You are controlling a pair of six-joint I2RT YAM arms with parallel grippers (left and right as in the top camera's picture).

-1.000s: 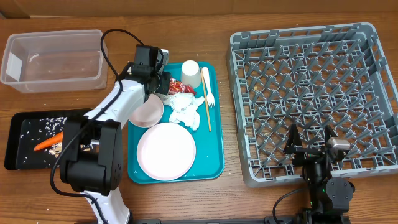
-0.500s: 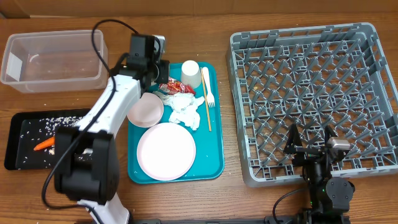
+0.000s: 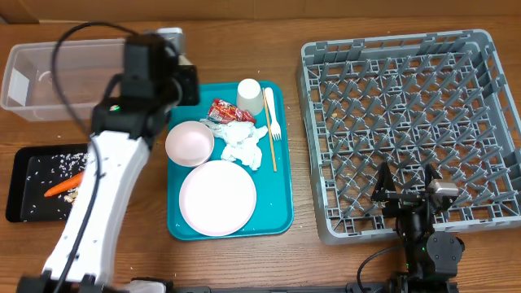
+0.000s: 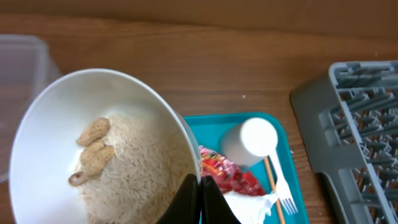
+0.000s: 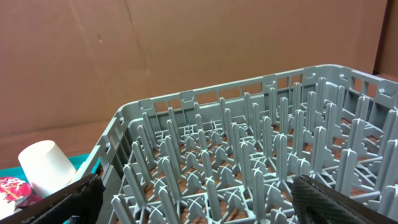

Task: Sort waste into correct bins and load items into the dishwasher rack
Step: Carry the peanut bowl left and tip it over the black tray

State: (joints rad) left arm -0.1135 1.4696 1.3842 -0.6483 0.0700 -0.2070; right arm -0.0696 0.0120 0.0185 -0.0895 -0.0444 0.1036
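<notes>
Left gripper (image 4: pixel 200 183): jaws pinched together on the rim of the rice bowl (image 4: pixel 74 124), at the bowl's lower right edge in the wrist view. The bowl is lifted off the table and holds white rice (image 4: pixel 146 168) with three peanuts (image 4: pixel 92 149) on its left side. Overhead, the left arm reaches to the upper left and its wrist sits at the right end of the clear tub (image 3: pixel 16 81). The bowl itself is hidden under the wrist there, but the wrist view shows it is just beside the tub, not over it.

Right gripper (image 5: pixel 196 182): jaws wide apart, holding nothing, parked low at the near edge of the rack (image 3: pixel 407 122) in the lower right of the overhead frame. No dishes in the rack.

Black tray (image 3: pixel 20 207) is at the left edge below the tub, with the carrot (image 3: pixel 63 187) and scattered grains (image 3: pixel 53 163) in it.

Teal tray (image 3: pixel 281 163) is in the centre, between the bins and the rack. On it:
- empty bowl (image 3: pixel 190 142), upper left part
- plate (image 3: pixel 217 198), lower part
- cup (image 3: pixel 250 96), standing upside down at the top edge
- red wrapper (image 3: pixel 224 110), just left of the cup
- tissue (image 3: pixel 242 145), crumpled below the wrapper, touching it
- fork (image 3: pixel 273 122), right of the tissue, tines down-frame
- thin wooden stick (image 3: pixel 272 155), beside the fork
</notes>
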